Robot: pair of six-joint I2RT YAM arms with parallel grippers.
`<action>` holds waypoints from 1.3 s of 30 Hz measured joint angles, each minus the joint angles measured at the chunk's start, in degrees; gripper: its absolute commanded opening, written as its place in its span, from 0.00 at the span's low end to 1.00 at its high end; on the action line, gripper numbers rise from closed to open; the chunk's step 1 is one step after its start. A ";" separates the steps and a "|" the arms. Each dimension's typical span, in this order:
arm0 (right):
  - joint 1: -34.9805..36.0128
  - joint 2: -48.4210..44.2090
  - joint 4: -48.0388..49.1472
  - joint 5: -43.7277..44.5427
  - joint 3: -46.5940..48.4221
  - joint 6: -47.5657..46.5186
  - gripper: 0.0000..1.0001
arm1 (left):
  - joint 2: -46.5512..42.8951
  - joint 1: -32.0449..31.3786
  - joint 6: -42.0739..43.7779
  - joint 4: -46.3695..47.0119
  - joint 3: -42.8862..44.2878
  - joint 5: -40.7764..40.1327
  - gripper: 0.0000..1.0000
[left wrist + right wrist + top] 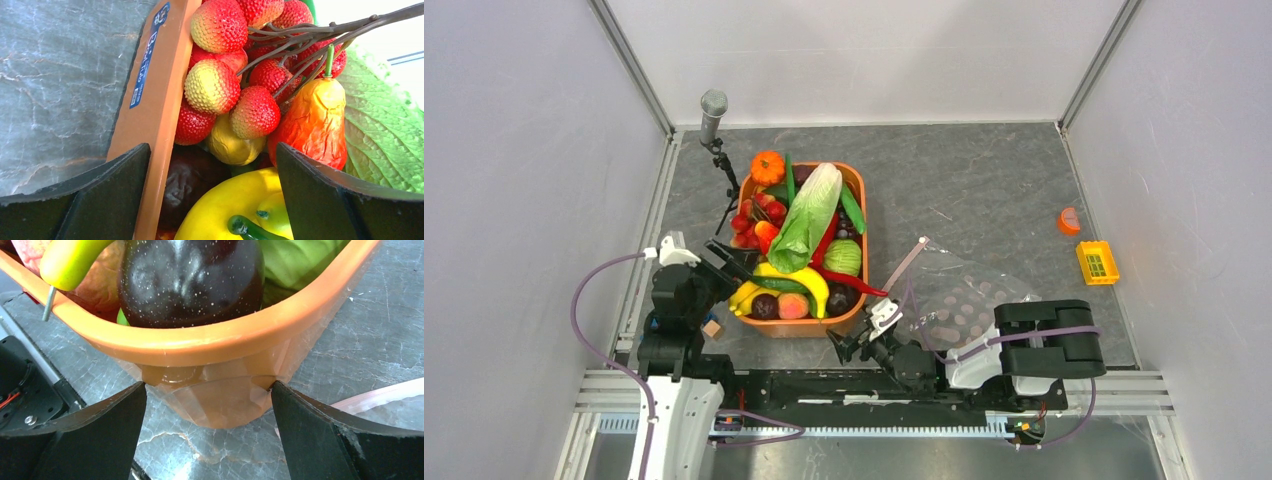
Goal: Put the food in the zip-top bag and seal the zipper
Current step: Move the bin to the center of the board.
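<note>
The food lies in an orange tub (856,180): a long green-and-white cabbage (809,215), a yellow banana (799,280), a red chili (849,282) and a slim green vegetable (852,210). My left gripper (732,268) is open and empty at the tub's left rim. In the left wrist view its jaws (212,190) straddle the rim (155,110), with the banana (235,205) between them and the cabbage leaf (385,130) to the right. My right gripper (854,340) is open and empty at the tub's near right corner (220,347). The clear dotted bag (969,305) lies flat to the right, its pink zipper strip (907,265) beside the tub; the strip also shows in the right wrist view (375,397).
The tub also holds strawberries (215,85), a small orange pumpkin (767,167) and dark fruit (190,280). A microphone on a tripod (714,110) stands at the back left. A small wooden block (713,329) lies near the left arm. An orange wedge (1069,220) and a yellow crate (1097,262) sit at the right.
</note>
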 measured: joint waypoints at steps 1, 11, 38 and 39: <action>-0.48 0.44 0.28 0.02 0.22 0.13 0.98 | 0.83 0.13 -0.09 1.51 -0.28 0.20 0.98; -8.96 3.21 1.42 -4.17 2.32 2.56 0.98 | 16.28 0.44 -0.52 19.19 -0.90 2.40 0.97; -29.11 19.17 -10.05 -18.16 25.38 1.05 0.98 | 57.40 1.22 1.27 43.50 16.57 -0.81 1.00; -29.29 19.82 -10.91 -18.49 26.34 0.79 0.98 | 58.36 1.38 1.75 43.25 17.53 -0.94 1.00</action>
